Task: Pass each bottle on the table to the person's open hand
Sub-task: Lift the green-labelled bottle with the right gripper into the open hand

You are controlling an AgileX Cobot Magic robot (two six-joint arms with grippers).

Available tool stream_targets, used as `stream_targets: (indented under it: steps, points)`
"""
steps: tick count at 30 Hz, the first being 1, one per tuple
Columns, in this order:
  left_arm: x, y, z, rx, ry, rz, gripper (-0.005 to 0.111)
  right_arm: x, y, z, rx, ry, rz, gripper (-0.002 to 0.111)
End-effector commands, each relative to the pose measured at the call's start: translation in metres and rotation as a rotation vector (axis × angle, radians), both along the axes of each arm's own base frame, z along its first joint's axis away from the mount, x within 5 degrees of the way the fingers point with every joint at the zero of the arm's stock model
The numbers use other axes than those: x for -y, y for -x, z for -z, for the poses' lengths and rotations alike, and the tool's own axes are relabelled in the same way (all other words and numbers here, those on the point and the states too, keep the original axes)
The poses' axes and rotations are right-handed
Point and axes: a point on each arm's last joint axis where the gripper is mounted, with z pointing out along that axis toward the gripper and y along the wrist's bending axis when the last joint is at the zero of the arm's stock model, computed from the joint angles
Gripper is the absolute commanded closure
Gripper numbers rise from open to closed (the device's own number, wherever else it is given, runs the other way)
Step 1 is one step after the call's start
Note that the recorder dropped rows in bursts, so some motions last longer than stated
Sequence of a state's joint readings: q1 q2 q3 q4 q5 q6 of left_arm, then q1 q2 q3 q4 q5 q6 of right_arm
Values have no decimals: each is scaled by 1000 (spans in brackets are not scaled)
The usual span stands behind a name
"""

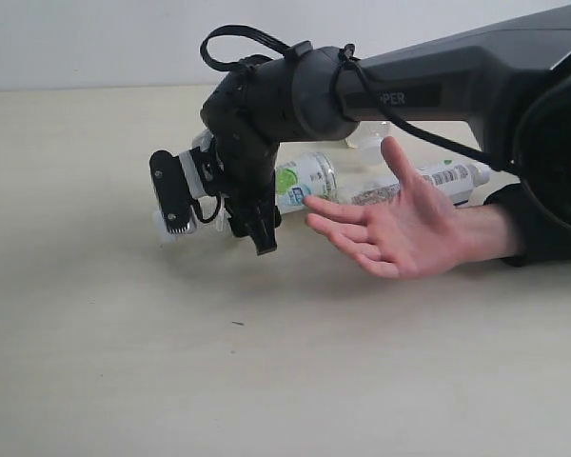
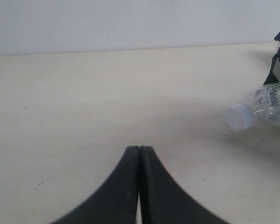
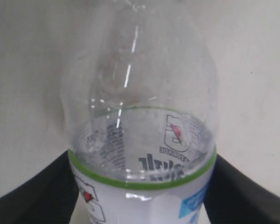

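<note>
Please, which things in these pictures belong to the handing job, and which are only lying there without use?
For the job:
- green-label bottle, lying between the right gripper's fingers
- white-label bottle, behind the hand
- person's open hand
- table

Without use:
- left gripper, shut, apart from the bottles

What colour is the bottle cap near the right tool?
White cap, clearest in the left wrist view.
</note>
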State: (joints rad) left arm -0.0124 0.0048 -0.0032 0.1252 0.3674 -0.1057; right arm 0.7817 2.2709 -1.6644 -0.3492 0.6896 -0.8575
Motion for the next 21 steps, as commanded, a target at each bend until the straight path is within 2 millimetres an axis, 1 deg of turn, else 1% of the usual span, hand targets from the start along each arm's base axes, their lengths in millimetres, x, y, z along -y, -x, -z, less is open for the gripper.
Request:
stream_targets:
  steps: [1,4,5,6,7,8,9,10,11,12,13,14,15,16,17,18,20,21]
  points:
    - [0,0,0,6,3,-3,104,-6,0,-16,73,-1,-59,109]
    - [0,0,0,6,3,-3,104,-13,3,-29,176,35,-149,108]
    - [0,0,0,6,3,-3,104,-18,4,-37,258,87,-221,108]
    - [0,0,0,6,3,-3,104,-21,6,-42,304,108,-248,108]
    - [0,0,0,6,3,-3,104,-27,9,-51,386,125,-259,108]
    - [0,0,0,6,3,-3,104,-30,11,-56,427,129,-247,108]
    - [0,0,0,6,3,-3,104,-32,11,-70,496,121,-154,108]
    - [0,0,0,6,3,-3,104,-31,10,-78,526,118,-85,108]
    - [0,0,0,6,3,-3,104,-29,8,-98,582,117,59,108]
    - [0,0,0,6,3,-3,104,-24,5,-119,616,100,195,108]
    - [0,0,0,6,3,-3,104,-19,5,-128,614,101,281,108]
    - [0,0,0,6,3,-3,104,-8,3,-147,605,120,406,108]
    - [0,0,0,5,1,-2,104,-3,0,-156,584,98,478,108]
    - [0,0,0,5,1,-2,104,3,-5,-166,551,6,560,108]
    - [0,0,0,7,1,-2,104,12,-5,-180,476,-144,697,108]
    - [0,0,0,7,1,-2,104,19,-5,-187,420,-203,748,108]
    - [0,0,0,7,1,-2,104,43,-11,-201,301,-356,926,108]
    - [0,0,0,7,1,-2,104,59,-13,-209,161,-474,1050,108]
